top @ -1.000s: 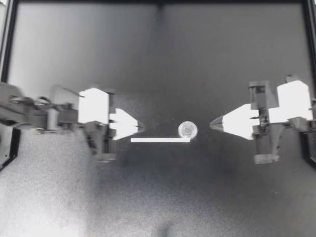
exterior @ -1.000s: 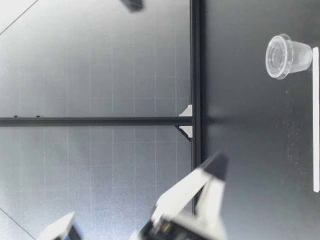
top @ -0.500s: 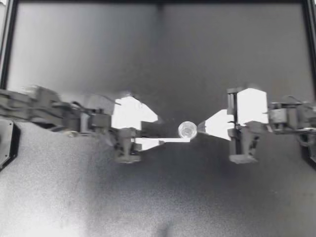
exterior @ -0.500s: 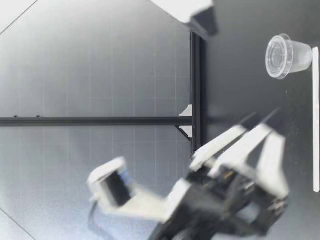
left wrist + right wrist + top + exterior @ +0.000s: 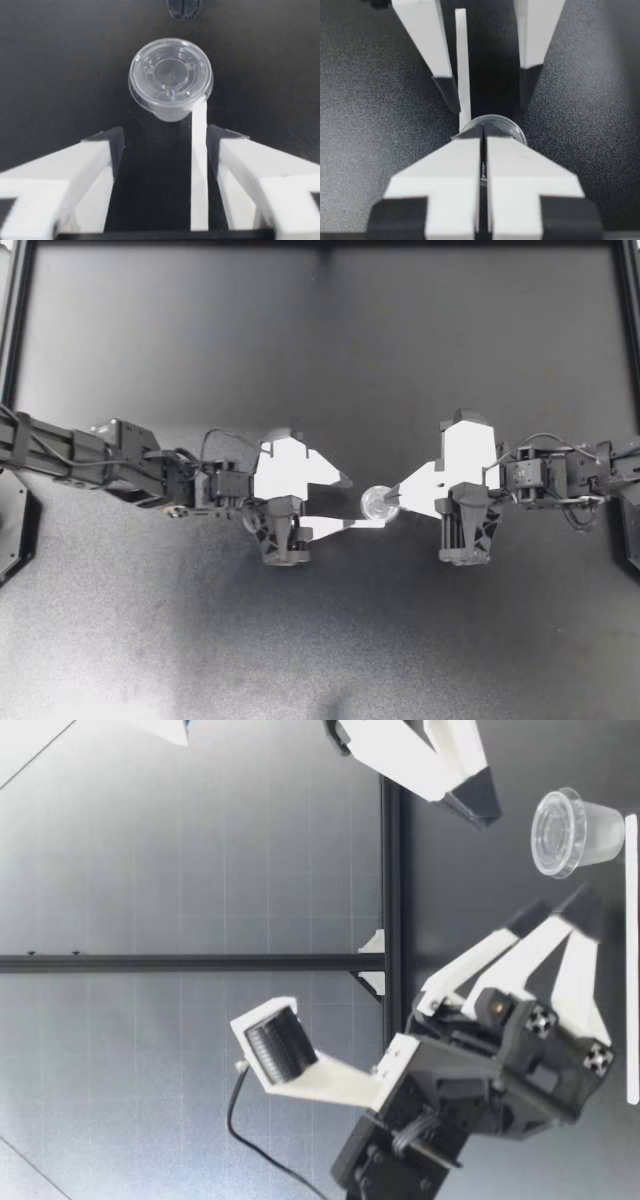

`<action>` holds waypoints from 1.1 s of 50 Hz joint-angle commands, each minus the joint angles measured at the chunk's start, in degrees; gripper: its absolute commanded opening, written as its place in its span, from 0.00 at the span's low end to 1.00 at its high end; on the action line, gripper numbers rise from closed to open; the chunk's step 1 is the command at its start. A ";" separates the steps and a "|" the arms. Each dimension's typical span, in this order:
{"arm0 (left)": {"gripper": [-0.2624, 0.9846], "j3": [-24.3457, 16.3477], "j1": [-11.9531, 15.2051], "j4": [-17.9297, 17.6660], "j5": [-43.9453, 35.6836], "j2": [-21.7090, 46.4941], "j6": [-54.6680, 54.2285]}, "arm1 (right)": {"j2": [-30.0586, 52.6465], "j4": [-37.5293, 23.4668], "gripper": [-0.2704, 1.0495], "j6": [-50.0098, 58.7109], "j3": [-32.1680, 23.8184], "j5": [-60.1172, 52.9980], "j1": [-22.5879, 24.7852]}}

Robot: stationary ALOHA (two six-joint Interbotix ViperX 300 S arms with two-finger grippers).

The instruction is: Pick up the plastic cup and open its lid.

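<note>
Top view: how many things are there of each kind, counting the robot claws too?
Clear plastic cup, lid on: 1
White strip lying on the table: 1
Grippers: 2 (left gripper, right gripper)
Total: 4

Centre frame: a clear, colourless cup (image 5: 379,502) with a see-through, ring-patterned lid (image 5: 170,74), on a matte black, finely speckled table (image 5: 320,640). The strip (image 5: 198,165) is plain white. The left gripper (image 5: 350,503) and right gripper (image 5: 393,498) have white fingers (image 5: 65,175) tipped in black, on black arms (image 5: 100,455). Black-and-white checked tags (image 5: 541,1018) mark the left gripper. The wall (image 5: 180,850) is grey, faintly gridded.
</note>
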 commanded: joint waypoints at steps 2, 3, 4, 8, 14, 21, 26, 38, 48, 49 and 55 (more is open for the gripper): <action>0.66 -2.20 0.18 0.18 -0.53 0.44 0.09 | -0.09 0.00 0.08 0.00 -0.70 -0.26 -0.62; 0.66 -2.37 0.18 0.18 -0.53 0.62 0.09 | 0.00 0.09 0.08 0.00 -0.70 -0.26 -0.62; 0.66 -2.55 0.18 0.18 -0.53 0.79 0.09 | 0.18 0.00 0.08 0.00 -0.70 -0.26 -0.70; 0.66 -3.25 0.18 0.26 -0.44 1.14 0.00 | 0.53 0.09 0.08 0.00 -0.62 -0.26 -0.70; 0.66 -3.96 0.18 0.26 -0.53 1.67 0.00 | 1.76 0.09 0.08 0.00 -0.53 -0.09 -0.97; 0.66 -4.83 0.18 0.26 -0.53 2.55 -0.35 | 2.99 0.09 0.08 0.09 -0.53 0.09 -1.32; 0.66 -5.45 0.09 0.35 -0.53 3.43 -0.53 | 3.60 0.09 0.08 0.09 -0.53 0.35 -1.41; 0.66 -6.06 0.00 0.35 -0.44 3.69 -0.70 | 4.66 0.09 0.08 0.18 -0.44 3.16 -1.58; 0.66 -6.94 0.00 0.35 0.26 3.78 -0.70 | 5.71 0.09 0.08 0.09 -1.76 3.16 -1.49; 0.66 -7.12 0.00 0.26 0.35 3.78 -0.70 | 5.89 0.09 0.08 0.18 -1.85 3.16 -1.58; 0.66 -7.91 -0.18 0.35 1.58 4.22 -0.70 | 6.94 0.09 0.08 0.09 -2.72 3.16 -1.58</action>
